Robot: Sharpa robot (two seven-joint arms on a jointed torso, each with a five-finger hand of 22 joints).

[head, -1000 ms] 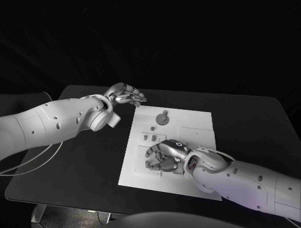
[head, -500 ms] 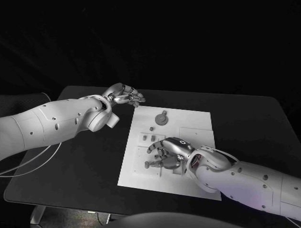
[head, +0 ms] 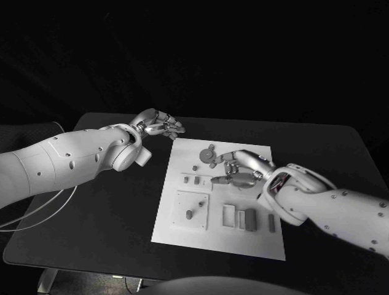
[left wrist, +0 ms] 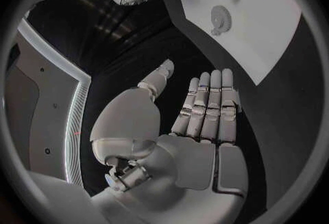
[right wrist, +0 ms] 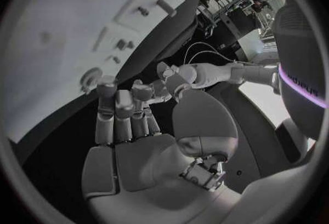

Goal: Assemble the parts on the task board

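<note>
Over the board [head: 254, 236], the right hand [head: 238, 171] hangs low at the middle, fingers curled in, and nothing sits at its fingertips; it isn't pinching a part, though from where I stand I can't tell if it's touching the plate. Just beyond it, toward the far edge, lies the round gear [head: 210, 153], close by the fingers, so the right hand is plainly the nearer one for that piece. Nearer the robot, the long bars [head: 249, 219] lie side by side, long axes running front to back, and the small peg [head: 189, 214] sits in its square recess on the left side. Little stubs [head: 190, 180] stand between the hand and that recess.

Off the board's far left corner the left hand [head: 160, 123] hovers over the bare table [head: 97, 221], fingers bunched in the head view, though its own wrist camera shows them laid straight together with nothing in them; either way it holds no part. My guess: the next move belongs to the right hand, reaching down around the bars by the board's right edge. Black tabletop, dark room all round, white plate the only bright thing
</note>
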